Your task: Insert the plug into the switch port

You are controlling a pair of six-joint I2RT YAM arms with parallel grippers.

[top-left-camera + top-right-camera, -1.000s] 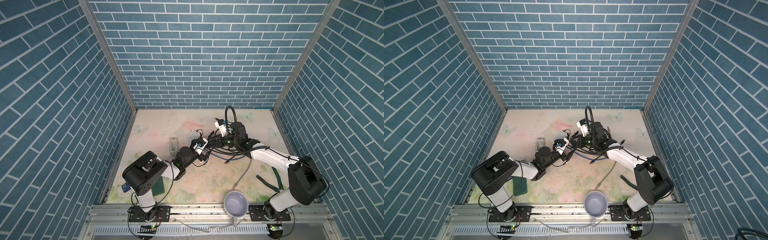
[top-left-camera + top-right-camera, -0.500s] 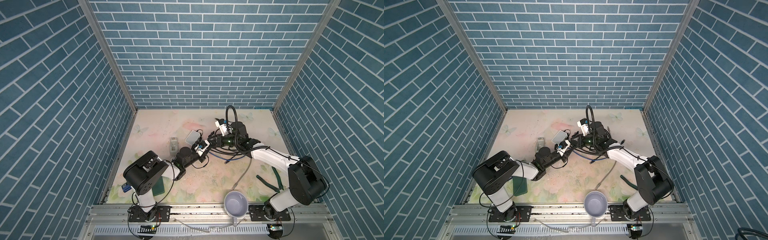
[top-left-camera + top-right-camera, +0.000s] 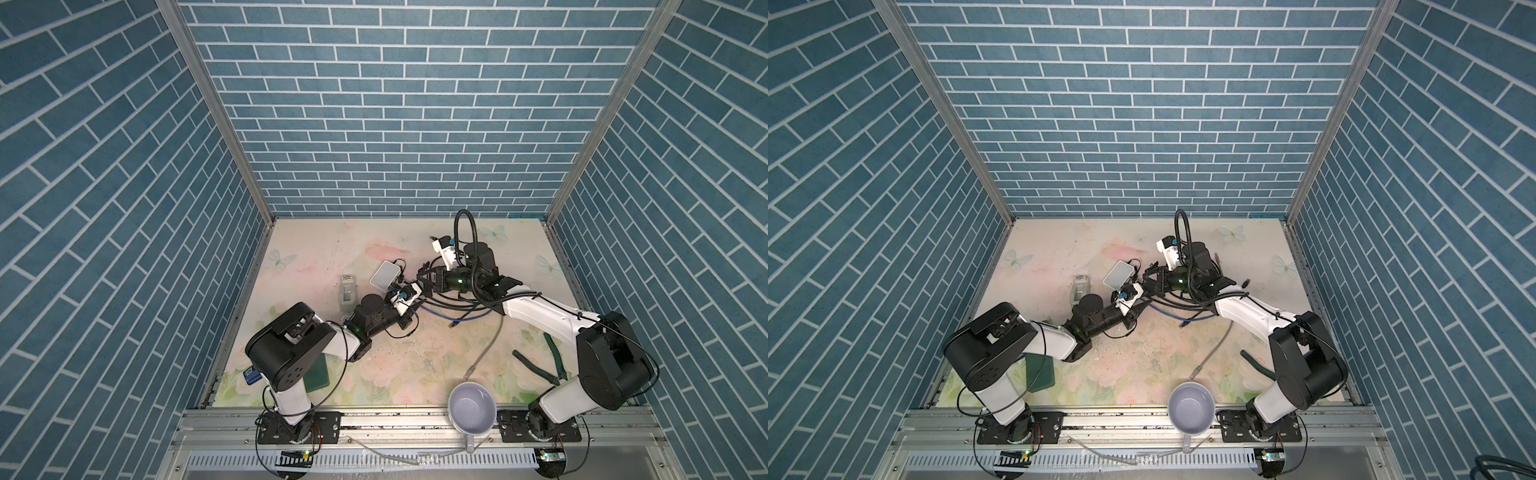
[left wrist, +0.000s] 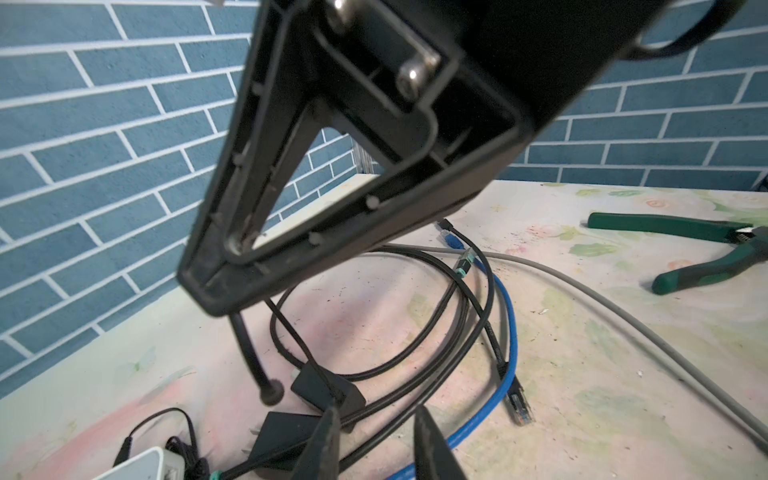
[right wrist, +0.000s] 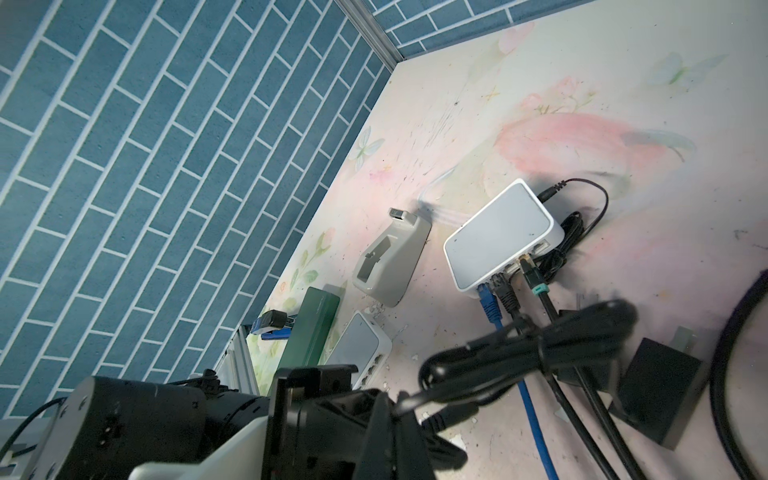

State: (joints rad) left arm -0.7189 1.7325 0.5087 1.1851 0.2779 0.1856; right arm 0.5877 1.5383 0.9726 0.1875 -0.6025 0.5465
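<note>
Three blue brick walls (image 3: 399, 104), floral tabletop (image 3: 316, 257)

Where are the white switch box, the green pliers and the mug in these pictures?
white switch box (image 5: 500, 232), right wrist view, on its flat top face.
green pliers (image 4: 660, 226), left wrist view, on the upper handle.
mug (image 3: 473, 405), a top view, on the inside of its bowl.

Two arms, white links, black joints.
left arm (image 3: 299, 353) and right arm (image 3: 536, 309): black cables looped outside, green lights; left gripper (image 4: 376, 453) has dark pointed fingers.
</note>
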